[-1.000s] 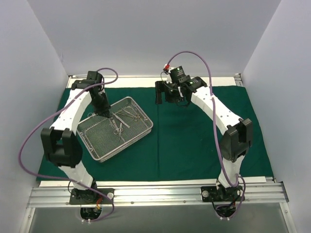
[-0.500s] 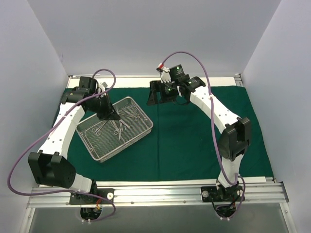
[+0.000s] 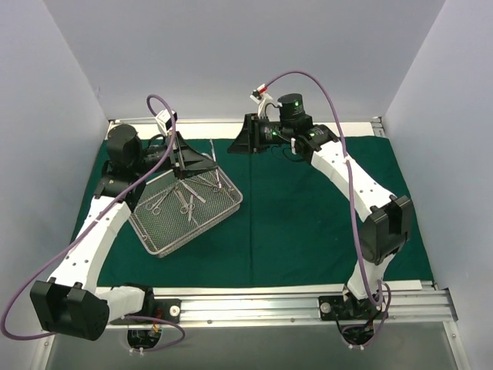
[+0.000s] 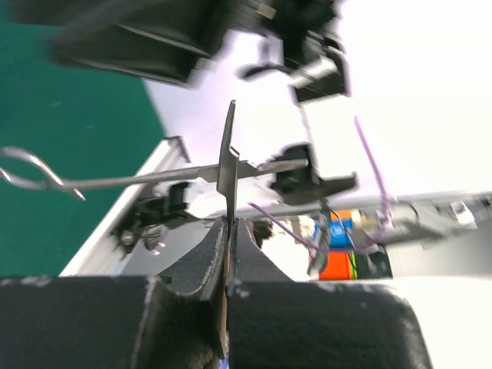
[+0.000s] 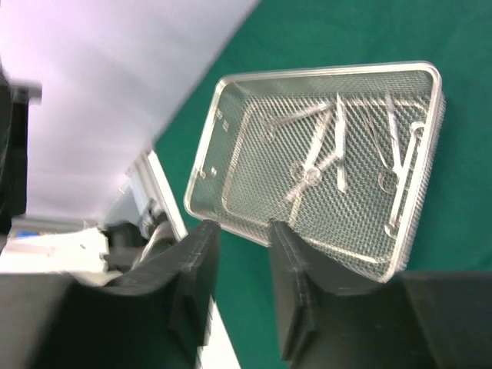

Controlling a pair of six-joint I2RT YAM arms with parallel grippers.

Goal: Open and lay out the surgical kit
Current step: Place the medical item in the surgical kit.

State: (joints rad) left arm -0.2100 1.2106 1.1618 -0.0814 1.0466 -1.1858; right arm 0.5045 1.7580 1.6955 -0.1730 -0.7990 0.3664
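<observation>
Top external, quick: where's the kit sitting?

The wire-mesh tray [image 3: 158,250] is on the green cloth [image 3: 323,216], left half of the tabletop, long axis near-left to far-right. A few loose instruments [image 3: 185,202] lie inside. Cloth is spread flat.

And your left hand?

My left hand [image 3: 202,162] is clamped on one slim steel instrument [image 3: 215,158], held above the tray's far-right corner. The left wrist view shows it pinched mid-shaft, crosswise to my fingers, ring handles out one side, tip out the other. Scissors or forceps, can't tell.

Right hand?

My right hand [image 3: 248,139] is spread with nothing in it, up off the cloth just right of the held piece, pointing at the tray.

What does the next move hang on?

My guess: bare cloth lies right of the tray, so the piece travels right from the left hand. From above, its long axis runs roughly far to near, so it could go down that way without a twist. The right hand is nearer that bare cloth if I pass it over. Risk: thin pinch, it could swivel.
</observation>
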